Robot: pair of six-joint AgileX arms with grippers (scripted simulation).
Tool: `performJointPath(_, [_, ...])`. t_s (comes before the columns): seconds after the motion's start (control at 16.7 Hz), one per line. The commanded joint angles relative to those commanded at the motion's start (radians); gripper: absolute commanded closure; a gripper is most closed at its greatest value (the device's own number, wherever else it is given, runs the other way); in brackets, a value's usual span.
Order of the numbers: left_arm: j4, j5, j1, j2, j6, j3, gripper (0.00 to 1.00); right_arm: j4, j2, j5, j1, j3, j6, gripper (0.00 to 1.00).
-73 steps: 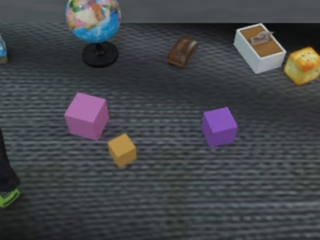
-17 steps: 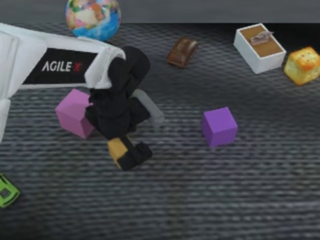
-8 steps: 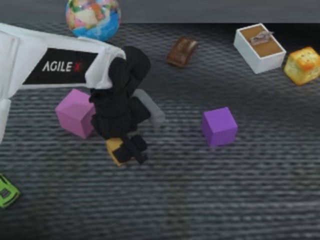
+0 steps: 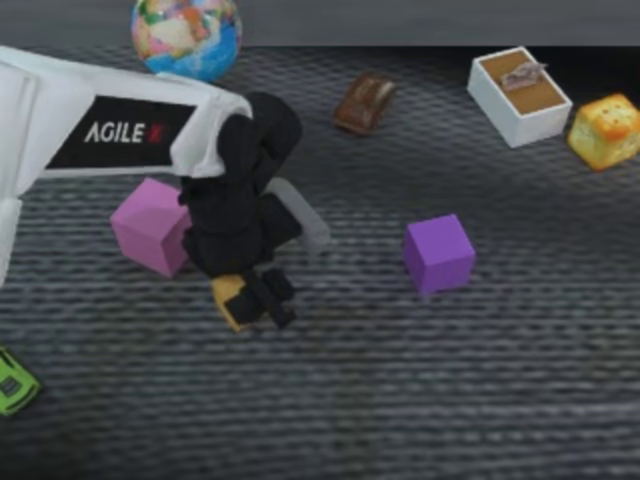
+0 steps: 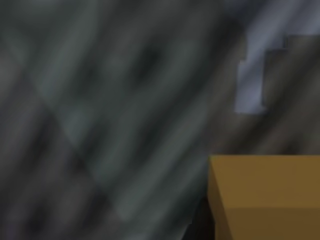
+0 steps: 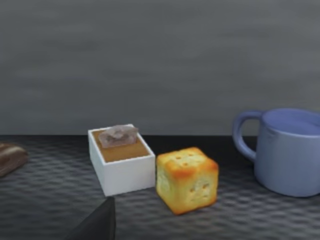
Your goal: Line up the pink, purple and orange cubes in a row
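Your left arm reaches in from the top view's left edge, a white link lettered AgileX ending in a black wrist, and your left gripper (image 4: 262,298) is down over the orange cube (image 4: 229,297) on the left half of the table. From above, the black fingers (image 4: 279,291) sit against the cube's right side and hide most of it, leaving only its left part showing; the claw looks narrowed onto the cube, though you cannot tell from these views whether it grips it firmly. In the left wrist view the orange cube (image 5: 265,197) fills one corner, very close to the camera, with dark woven table surface behind it. The pink cube (image 4: 148,225) rests just beside the wrist, up and to the left of the orange one and partly covered by the arm. The purple cube (image 4: 438,252) stands well apart to the right, alone. Your right arm does not appear in the top view; its wrist view shows only a dark sliver of your right gripper (image 6: 97,222), so you cannot tell how far that claw is open.
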Motion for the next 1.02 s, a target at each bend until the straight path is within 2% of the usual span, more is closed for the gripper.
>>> performJointPath(0.42, [-0.217, -0.001, 0.016, -0.085, -0.002, 0.124, 1.00, 0.000, 0.000, 0.000, 0.000, 0.000, 0.000, 0.00])
performJointPath(0.78, [-0.236, -0.001, 0.011, -0.094, -0.001, 0.138, 1.00, 0.000, 0.000, 0.000, 0.000, 0.000, 0.000, 0.00])
performJointPath(1.02, [-0.287, 0.001, -0.093, -0.037, 0.022, 0.243, 1.00, 0.000, 0.000, 0.000, 0.000, 0.000, 0.000, 0.00])
